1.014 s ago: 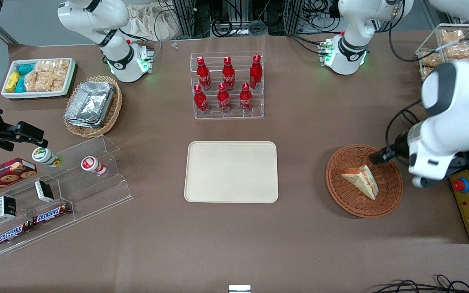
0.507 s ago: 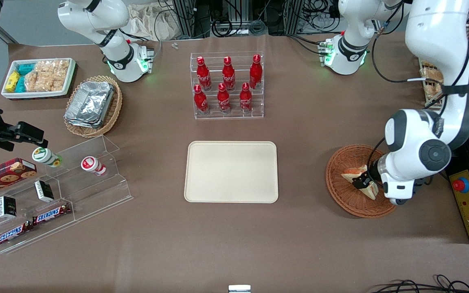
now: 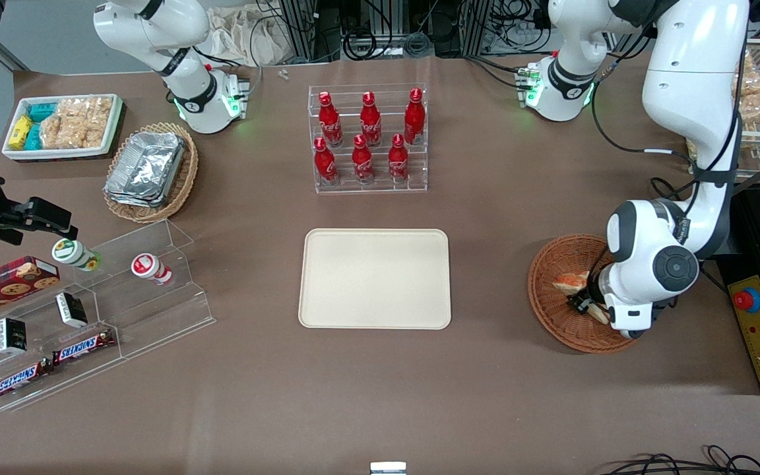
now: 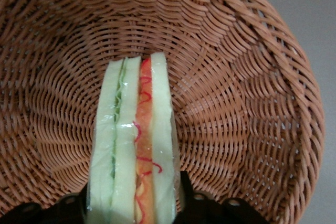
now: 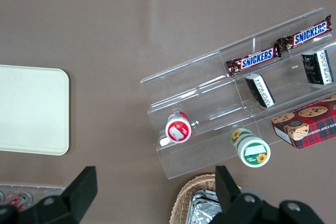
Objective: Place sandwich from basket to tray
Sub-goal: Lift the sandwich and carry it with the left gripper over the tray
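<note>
The sandwich [image 3: 570, 282], a pale wedge with orange-red and green layers, lies in the round reddish-brown basket [image 3: 551, 313] toward the working arm's end of the table. My gripper [image 3: 586, 305] is down inside the basket and covers much of the wedge. In the left wrist view the sandwich [image 4: 134, 145] stands on edge between the dark fingers [image 4: 184, 192], which press against both of its bread faces; the gripper [image 4: 132, 203] is shut on it, with the basket [image 4: 236, 103] weave all round. The cream tray [image 3: 375, 278] lies bare at the table's middle.
A clear rack of red bottles [image 3: 368, 142] stands farther from the camera than the tray. A yellow box with a red button [image 3: 759, 326] lies beside the basket. Toward the parked arm's end are an acrylic snack shelf [image 3: 90, 310], a tan basket of foil containers [image 3: 149, 170] and a white bin [image 3: 63, 125].
The left arm came straight down over the basket. Its gripper went from above the basket onto the sandwich and now sits lower around it.
</note>
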You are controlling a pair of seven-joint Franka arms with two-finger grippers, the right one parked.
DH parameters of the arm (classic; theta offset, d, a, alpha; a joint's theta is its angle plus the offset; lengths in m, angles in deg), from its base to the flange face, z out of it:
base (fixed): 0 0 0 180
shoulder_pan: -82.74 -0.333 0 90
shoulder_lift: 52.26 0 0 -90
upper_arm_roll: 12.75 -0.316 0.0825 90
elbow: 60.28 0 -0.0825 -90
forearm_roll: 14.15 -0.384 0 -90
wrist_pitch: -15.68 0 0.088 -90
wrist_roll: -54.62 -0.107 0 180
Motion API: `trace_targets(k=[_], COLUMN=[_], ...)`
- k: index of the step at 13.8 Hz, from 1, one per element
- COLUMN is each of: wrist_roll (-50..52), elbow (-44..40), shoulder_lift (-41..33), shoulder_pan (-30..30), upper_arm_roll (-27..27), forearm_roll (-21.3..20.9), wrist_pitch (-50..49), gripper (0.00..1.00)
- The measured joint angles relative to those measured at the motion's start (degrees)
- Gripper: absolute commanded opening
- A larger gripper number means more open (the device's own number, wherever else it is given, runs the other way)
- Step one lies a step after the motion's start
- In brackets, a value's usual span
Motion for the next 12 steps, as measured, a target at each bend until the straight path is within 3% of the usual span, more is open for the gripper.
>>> trace_targets(k=[4,8,12], wrist_roll=[0.0,-3.02,-9.0], elbow=[-0.52,-2.41,-2.41], shoulder_lift=[-1.99,-10.32,-13.34], shoulder_pan=[0.02,0.85,3.25], upper_arm_roll=[-0.07,1.54,12.73], forearm_roll=[0.0,0.0,0.09], wrist_pitch=[-1.75,-12.38,-14.04], gripper=[0.0,0.0,0.0])
